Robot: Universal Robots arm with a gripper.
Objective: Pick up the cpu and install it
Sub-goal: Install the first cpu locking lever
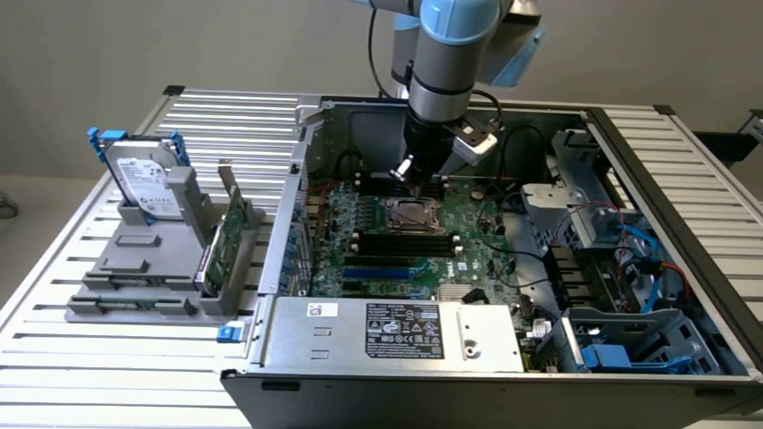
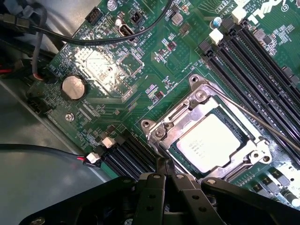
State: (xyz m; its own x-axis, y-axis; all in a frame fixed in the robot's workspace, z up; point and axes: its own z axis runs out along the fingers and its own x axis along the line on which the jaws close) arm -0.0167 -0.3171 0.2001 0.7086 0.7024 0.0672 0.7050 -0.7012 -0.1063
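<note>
Jaws pressed together, holding nothing, just above one cpu [image 2: 209,141] seated in one socket [image 2: 206,136]

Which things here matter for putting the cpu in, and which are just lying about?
Part of the job:
- cpu, sitting in its socket
- socket frame on the green board
- gripper, right beside the socket

Just lying about:
- hard drive standing in the grey holder
- green card in the same holder
- blue cables in the case
</note>
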